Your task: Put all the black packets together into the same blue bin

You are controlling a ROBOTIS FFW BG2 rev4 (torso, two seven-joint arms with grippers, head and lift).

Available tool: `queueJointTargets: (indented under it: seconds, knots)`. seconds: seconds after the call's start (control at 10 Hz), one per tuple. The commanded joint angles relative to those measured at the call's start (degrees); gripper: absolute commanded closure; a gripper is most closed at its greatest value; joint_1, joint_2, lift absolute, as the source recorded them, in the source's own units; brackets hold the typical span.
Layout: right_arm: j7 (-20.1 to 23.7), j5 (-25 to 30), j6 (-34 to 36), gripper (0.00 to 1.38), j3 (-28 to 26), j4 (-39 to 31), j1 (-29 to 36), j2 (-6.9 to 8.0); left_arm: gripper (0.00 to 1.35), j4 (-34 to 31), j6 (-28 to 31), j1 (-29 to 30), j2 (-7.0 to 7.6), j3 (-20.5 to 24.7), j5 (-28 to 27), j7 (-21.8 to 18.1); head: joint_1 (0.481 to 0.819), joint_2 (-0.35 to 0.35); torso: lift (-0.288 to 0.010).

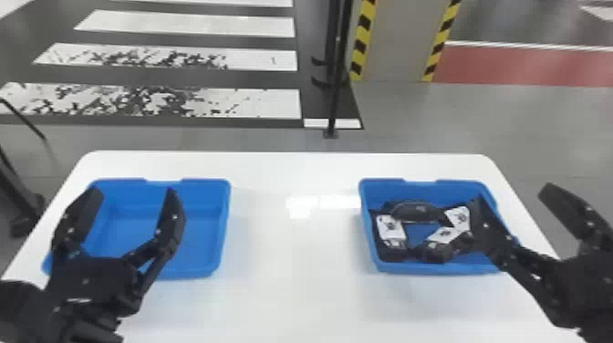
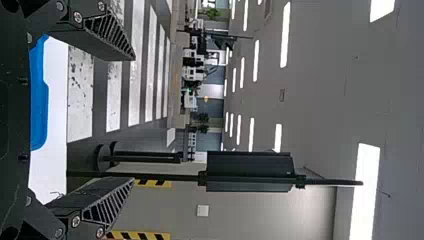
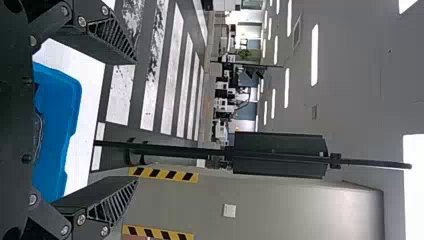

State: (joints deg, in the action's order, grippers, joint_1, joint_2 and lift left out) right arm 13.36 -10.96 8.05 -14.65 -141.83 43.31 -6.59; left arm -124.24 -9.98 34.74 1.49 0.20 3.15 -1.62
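Two blue bins stand on the white desk, well apart from each other. The black packets lie together inside the right blue bin, several of them bearing white labels; they overlap in part, so their exact number cannot be told. One lies along the rear of the bin, one at its left side, and others towards the front and right. The left blue bin sits near the desk's left edge. The left end effector is over the left blue bin, its two fingers spread well apart with a gap between them. The right end effector is at the right side of the right blue bin, fingers likewise parted; its inner finger overlaps the packets in the head view, but does not touch them. Beyond the desk are white floor stripes and a black post.
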Motion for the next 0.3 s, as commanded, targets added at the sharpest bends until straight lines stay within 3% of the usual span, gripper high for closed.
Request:
queueJointTargets:
  seconds: [0.0,0.2]
  knots:
    - [0.0,0.11,-0.18,0.21,0.03,0.01,0.0,0.0,0.18,0.0,-0.01,0.13,0.0,0.03,0.04,0.03,0.695,-0.068,-0.11]
    - [-0.09,0.11,-0.04,0.21,0.03,-0.13,0.0,0.0,0.18,0.0,-0.01,0.13,0.0,0.03,0.04,-0.05,0.695,-0.067,-0.11]
